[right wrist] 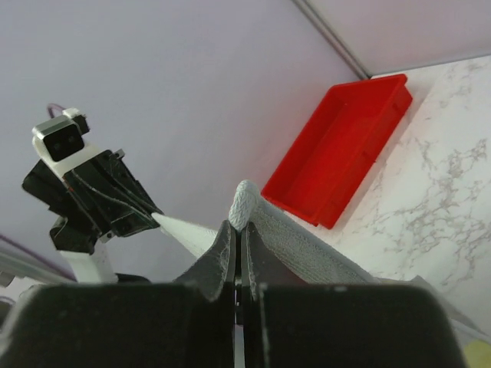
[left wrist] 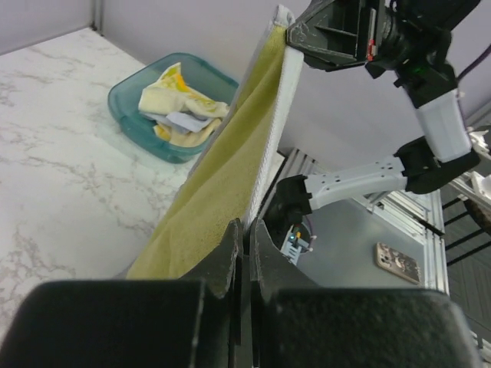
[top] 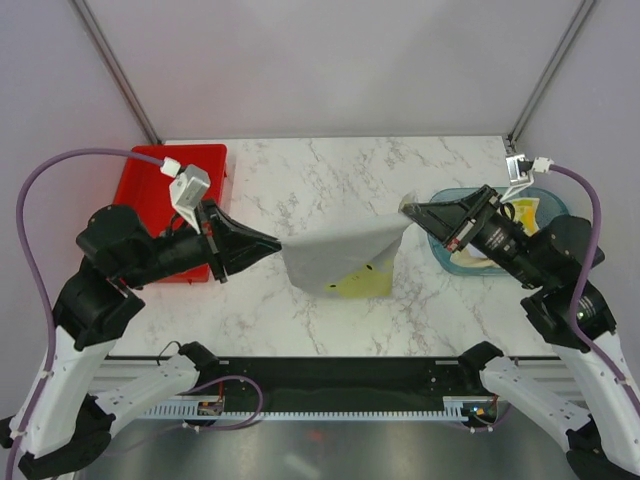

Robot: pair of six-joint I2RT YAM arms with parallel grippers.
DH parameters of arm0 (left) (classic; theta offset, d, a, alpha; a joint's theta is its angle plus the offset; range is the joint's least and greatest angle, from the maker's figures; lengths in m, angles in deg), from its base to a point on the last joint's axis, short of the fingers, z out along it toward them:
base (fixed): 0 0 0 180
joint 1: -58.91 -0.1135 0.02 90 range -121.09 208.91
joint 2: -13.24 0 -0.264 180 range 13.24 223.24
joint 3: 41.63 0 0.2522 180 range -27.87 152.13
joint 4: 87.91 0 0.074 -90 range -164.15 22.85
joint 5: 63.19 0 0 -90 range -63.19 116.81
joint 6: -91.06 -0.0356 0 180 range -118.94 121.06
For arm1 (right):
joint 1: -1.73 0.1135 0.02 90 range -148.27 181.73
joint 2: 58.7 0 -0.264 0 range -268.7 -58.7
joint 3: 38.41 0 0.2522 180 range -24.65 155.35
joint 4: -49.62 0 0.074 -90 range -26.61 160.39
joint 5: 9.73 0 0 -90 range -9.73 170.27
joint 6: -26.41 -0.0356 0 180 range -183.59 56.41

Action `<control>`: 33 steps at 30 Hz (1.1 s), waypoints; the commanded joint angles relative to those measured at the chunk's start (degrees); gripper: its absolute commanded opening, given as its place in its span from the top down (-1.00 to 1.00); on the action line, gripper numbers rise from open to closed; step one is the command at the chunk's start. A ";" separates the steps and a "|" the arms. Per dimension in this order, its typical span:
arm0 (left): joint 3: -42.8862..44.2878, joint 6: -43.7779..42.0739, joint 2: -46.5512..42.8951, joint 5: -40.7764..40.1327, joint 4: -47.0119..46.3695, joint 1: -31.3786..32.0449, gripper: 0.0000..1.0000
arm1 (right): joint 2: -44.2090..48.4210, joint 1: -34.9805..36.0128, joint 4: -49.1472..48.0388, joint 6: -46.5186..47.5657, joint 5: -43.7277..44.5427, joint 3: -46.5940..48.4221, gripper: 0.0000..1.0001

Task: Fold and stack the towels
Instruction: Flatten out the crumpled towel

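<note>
A towel [top: 335, 250], white-grey on one side and yellow-green on the other, hangs stretched between my two grippers above the middle of the table. My left gripper [top: 278, 242] is shut on its left corner. My right gripper [top: 405, 210] is shut on its right corner. In the left wrist view the towel [left wrist: 230, 169] runs from my left gripper [left wrist: 247, 226] up to the right gripper [left wrist: 295, 34]. In the right wrist view my right gripper [right wrist: 239, 228] pinches a grey corner of the towel [right wrist: 307, 245]. Its lower yellow-green part [top: 362, 282] hangs above the table.
A translucent teal bin [top: 548, 197] at the right holds several crumpled cream and yellow towels [top: 522, 212]; both show in the left wrist view, the bin [left wrist: 126, 115] and the towels [left wrist: 180, 107]. A red tray [top: 150, 180] stands at the back left, also in the right wrist view [right wrist: 337, 146].
</note>
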 commanded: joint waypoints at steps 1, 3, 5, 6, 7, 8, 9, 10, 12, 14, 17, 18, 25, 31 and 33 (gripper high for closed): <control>-1.25 4.93 -2.20 5.69 -4.27 -0.34 0.95 | 4.70 -0.32 0.19 -0.24 0.83 1.93 1.00; 0.07 5.99 -1.23 6.04 -4.45 -0.34 0.95 | 4.71 -0.41 0.73 -1.63 3.74 3.78 1.00; 2.78 6.43 0.86 5.70 -4.53 -0.43 0.95 | 3.66 -0.41 0.12 -2.69 5.23 5.01 1.00; 3.76 6.60 1.58 5.52 -4.53 -0.34 0.95 | 3.30 -0.41 -0.76 -3.83 7.94 5.28 1.00; 5.16 6.43 2.37 4.04 -4.53 -0.43 0.95 | 2.61 -0.41 -0.77 -4.36 9.88 5.63 1.00; 5.61 6.26 2.98 2.55 -4.53 -0.34 0.96 | 2.25 -0.41 -0.86 -4.80 11.81 6.15 1.00; 5.96 5.04 4.38 0.62 -4.53 -0.34 0.95 | 1.81 -0.41 -0.86 -5.24 16.36 6.33 1.00; 6.05 4.24 5.18 -4.62 -4.45 -0.43 0.95 | 0.94 -0.32 -0.86 -4.90 19.01 6.51 1.00; 6.14 1.09 8.94 -12.02 -3.31 -0.43 0.95 | -0.82 -0.41 -1.38 -3.58 24.46 6.68 1.00; 6.23 -0.94 12.11 -23.62 -2.78 -0.43 0.96 | -6.87 -0.32 -0.60 -0.43 29.05 8.43 1.00; 5.79 -4.64 19.14 -34.10 -3.82 -1.48 0.95 | -18.20 -0.41 -1.20 2.66 29.85 10.37 1.00; 5.70 -5.86 21.16 -34.90 -4.18 -2.27 0.95 | -21.02 -0.41 -1.82 3.53 30.11 10.64 1.00; 7.18 -6.13 44.69 -31.06 -14.71 -15.53 0.96 | -44.99 -3.12 -14.99 9.95 34.77 10.55 1.00; 23.69 -8.86 64.84 -25.08 -16.49 -20.73 0.95 | -72.69 -9.28 -28.53 9.00 18.10 23.62 1.00; 28.62 -9.04 73.42 -22.36 -16.57 -21.87 0.96 | -79.37 -10.34 -32.48 8.64 13.52 29.07 1.00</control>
